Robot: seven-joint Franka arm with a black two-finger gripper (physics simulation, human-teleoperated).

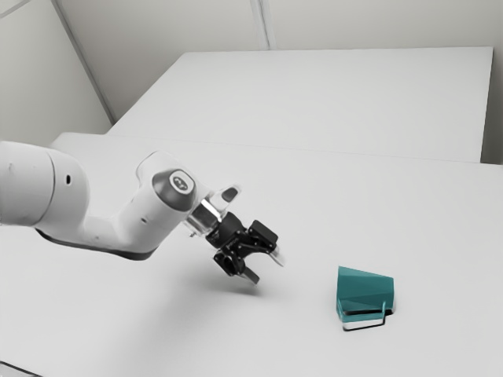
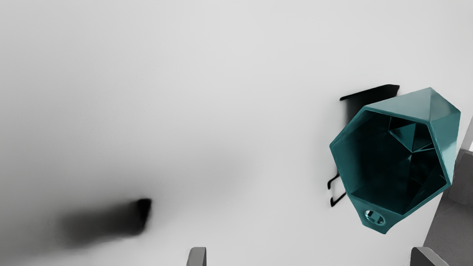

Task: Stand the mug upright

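Observation:
In the exterior view my gripper (image 1: 268, 269) is tilted low over the table, left of the mug and apart from it. The teal faceted mug (image 1: 365, 290) lies on its side, its handle toward the exterior view's bottom edge. Looking from the wrist view, the mug (image 2: 443, 129) turns its mouth toward my hand, so its dark inside shows, with the pierced handle at one corner of the rim. My gripper (image 2: 308, 256) stands open, its two fingertips wide apart with nothing between them.
The white table (image 1: 157, 314) holds the mug and stretches around it. A second white surface (image 1: 338, 98) lies behind, toward the back wall. Dark shadows fall beside the mug and below my hand. Beyond the table edge, a grey floor (image 2: 449, 221) shows.

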